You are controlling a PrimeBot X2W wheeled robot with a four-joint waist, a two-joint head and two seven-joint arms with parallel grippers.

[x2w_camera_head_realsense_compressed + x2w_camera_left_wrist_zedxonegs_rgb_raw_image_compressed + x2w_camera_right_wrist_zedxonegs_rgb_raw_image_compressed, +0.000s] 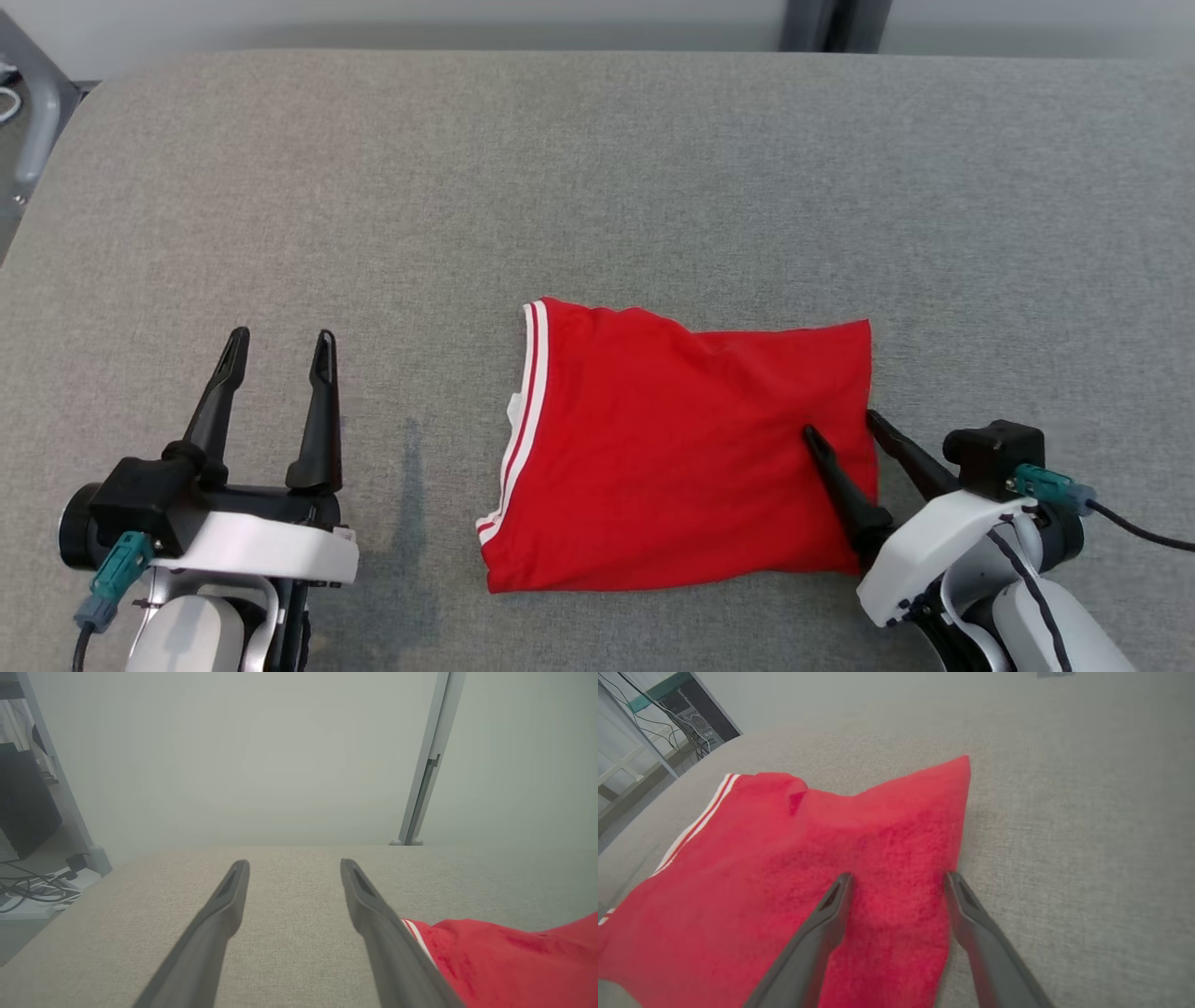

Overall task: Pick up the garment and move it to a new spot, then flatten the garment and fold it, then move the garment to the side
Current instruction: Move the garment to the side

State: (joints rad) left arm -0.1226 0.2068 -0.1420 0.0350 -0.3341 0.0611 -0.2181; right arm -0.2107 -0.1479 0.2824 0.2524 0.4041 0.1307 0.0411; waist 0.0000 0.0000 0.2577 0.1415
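Grey cloth tabletop [597,168], red garment [672,448] folded, lying toward 5 o'clock. Right gripper [838,422] at 4 o'clock, fingers spread across its right edge, grasping nothing. Left gripper [283,333] at 8 o'clock, released, idle. Likely the move-aside step; next calls for pinching that edge.

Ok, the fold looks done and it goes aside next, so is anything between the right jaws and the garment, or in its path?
Nothing visible. The right jaws stand open astride the right edge of the red garment, and the grey surface around it carries nothing else.
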